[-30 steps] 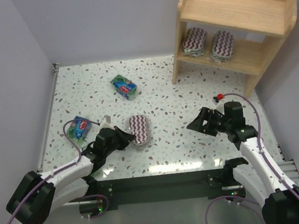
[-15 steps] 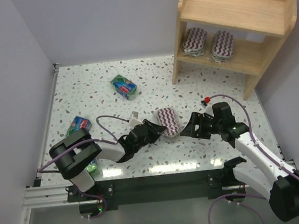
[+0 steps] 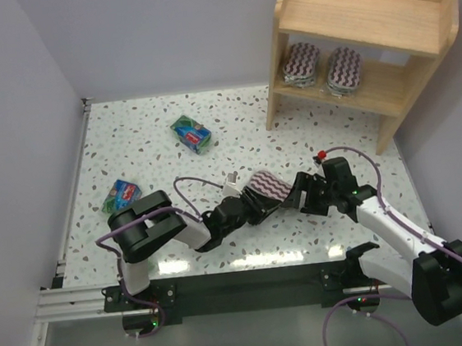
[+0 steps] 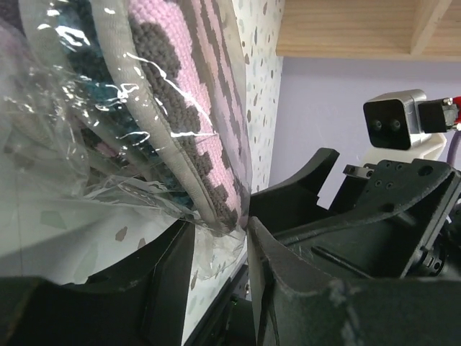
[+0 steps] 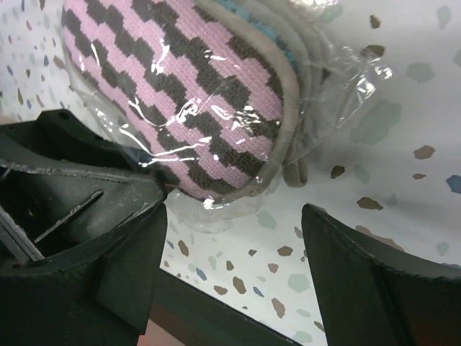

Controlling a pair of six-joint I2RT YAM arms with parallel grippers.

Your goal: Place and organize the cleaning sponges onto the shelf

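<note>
My left gripper [image 3: 256, 206] is shut on an oval maroon-and-white zigzag sponge pack [image 3: 271, 188] and holds it tilted just above the table, right of centre. In the left wrist view the pack's [image 4: 194, 108] wrapped edge sits pinched between the fingers of the gripper [image 4: 220, 249]. My right gripper [image 3: 302, 192] is open and right beside the pack's far end. In the right wrist view the pack [image 5: 180, 101] lies just ahead of the spread gripper [image 5: 234, 252]. The wooden shelf [image 3: 379, 4] stands at the back right with two zigzag packs [image 3: 300, 62] [image 3: 344, 68] on its lower tier.
Two green packs lie on the speckled table, one at the back centre [image 3: 191, 134] and one at the left [image 3: 122, 195]. The left arm stretches low across the front of the table. The shelf's top tier holds nothing. Walls close in the left and back.
My left gripper has carried the zigzag pack to the right, from the table's left-centre. My right gripper has moved down and now sits against the pack.
</note>
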